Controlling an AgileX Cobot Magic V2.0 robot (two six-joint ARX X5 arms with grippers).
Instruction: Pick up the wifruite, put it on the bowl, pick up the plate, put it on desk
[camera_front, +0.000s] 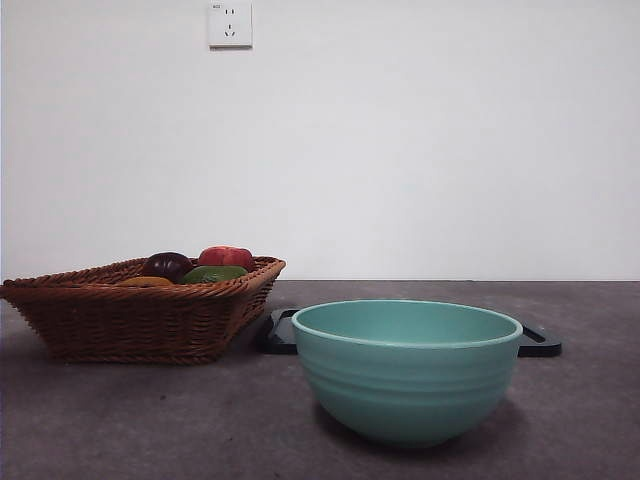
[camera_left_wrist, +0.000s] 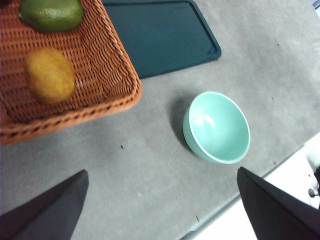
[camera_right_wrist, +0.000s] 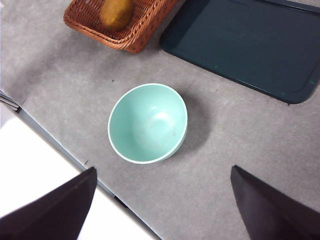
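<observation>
Wifruite (camera_left_wrist: 49, 74) lies in the basket (camera_left_wrist: 107, 60): light, firm, rounded, likely to roll. Grasp across its short middle. Both grippers hang wide open and empty.

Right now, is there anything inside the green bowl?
No, the bowl is empty. Both wrist views look down into it and show only its smooth mint-green inside. The brownish-orange fruit lies in the wicker basket.

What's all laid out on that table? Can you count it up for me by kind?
Fruits in the basket: 4, namely the brownish-orange wifruite, a green fruit, a red fruit and a dark purple fruit
Wicker basket: 1
Mint-green bowl: 1
Dark tray: 1
Total: 7
</observation>
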